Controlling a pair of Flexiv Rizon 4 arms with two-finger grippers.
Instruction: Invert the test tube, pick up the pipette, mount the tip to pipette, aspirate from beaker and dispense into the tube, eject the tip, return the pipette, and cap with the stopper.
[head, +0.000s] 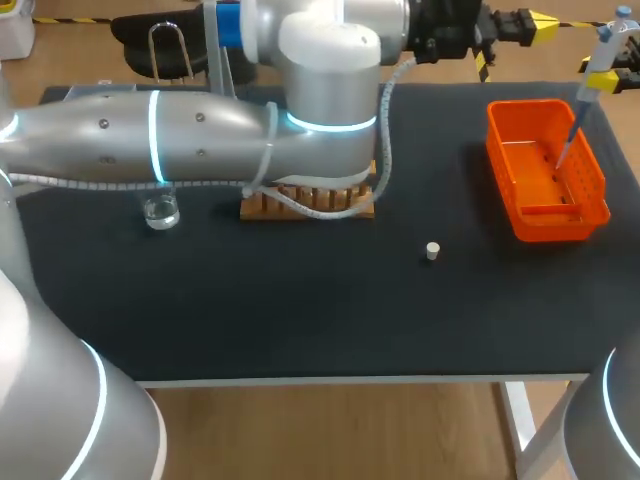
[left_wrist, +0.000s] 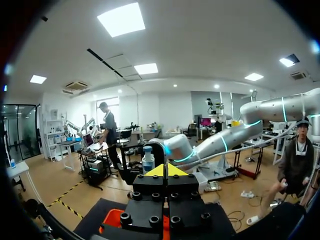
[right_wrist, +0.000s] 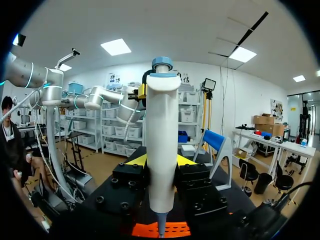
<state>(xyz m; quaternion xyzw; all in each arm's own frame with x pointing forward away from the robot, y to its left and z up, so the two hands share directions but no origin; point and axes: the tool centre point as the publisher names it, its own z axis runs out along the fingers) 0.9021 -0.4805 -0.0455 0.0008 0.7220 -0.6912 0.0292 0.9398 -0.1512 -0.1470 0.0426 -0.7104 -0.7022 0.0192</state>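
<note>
My right gripper (right_wrist: 161, 162) is shut on the white pipette (right_wrist: 162, 145), which stands upright between its yellow tips. In the head view the pipette (head: 590, 90) hangs over the orange bin (head: 590, 195), its thin end down inside the bin. My left arm crosses the table to the back right. Its gripper (head: 535, 26) is shut on nothing, yellow tips (left_wrist: 166, 170) together, level with the pipette's top. The glass beaker (head: 160, 212) stands at the left. The small white stopper (head: 432, 251) lies mid-table. The wooden rack (head: 265, 205) is mostly hidden under my left arm; no test tube shows.
A wire loop shows in front of a black seat beyond the back left of the dark mat. My left arm (head: 200, 135) spans the back of the table over the rack. The orange bin (left_wrist: 114, 220) lies below both grippers.
</note>
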